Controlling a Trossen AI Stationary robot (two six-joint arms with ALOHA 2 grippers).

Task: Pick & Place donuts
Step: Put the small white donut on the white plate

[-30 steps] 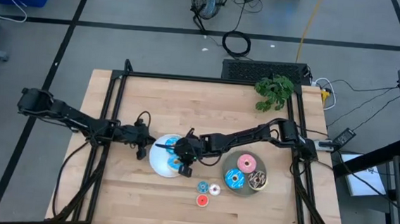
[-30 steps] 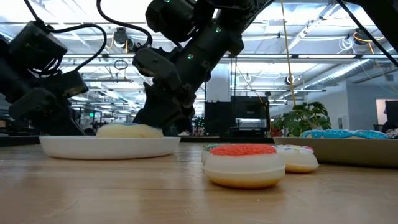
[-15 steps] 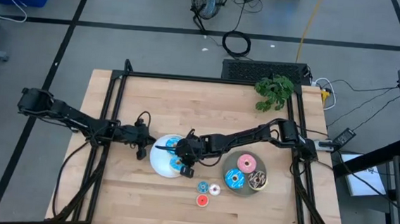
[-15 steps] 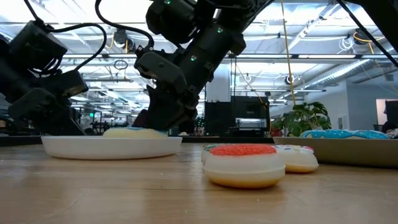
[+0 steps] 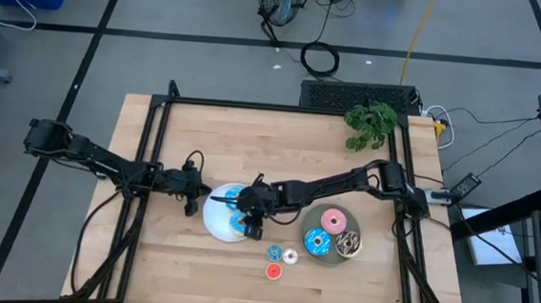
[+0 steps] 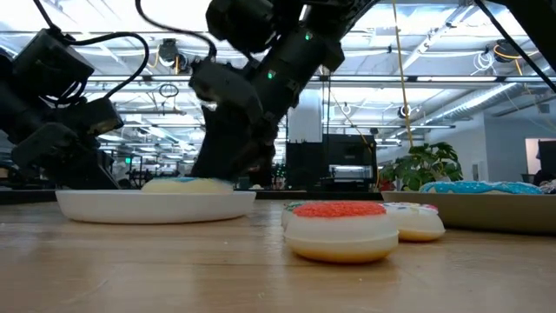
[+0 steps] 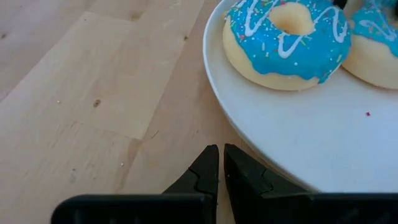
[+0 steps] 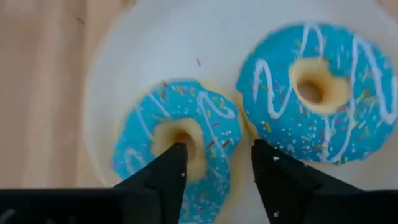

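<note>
This is a robotics lab in a large open industrial hall: a wooden surface (image 5: 253,131) in a black metal frame stands on grey floor marked with dark tape lines, cables (image 5: 321,57) trail across it, and ceiling trusses (image 6: 452,35) with strip lights run overhead.

Overhead, table-level, two close wrist views

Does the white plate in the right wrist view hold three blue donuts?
No: the white plate holds only two blue donuts, side by side.
</note>
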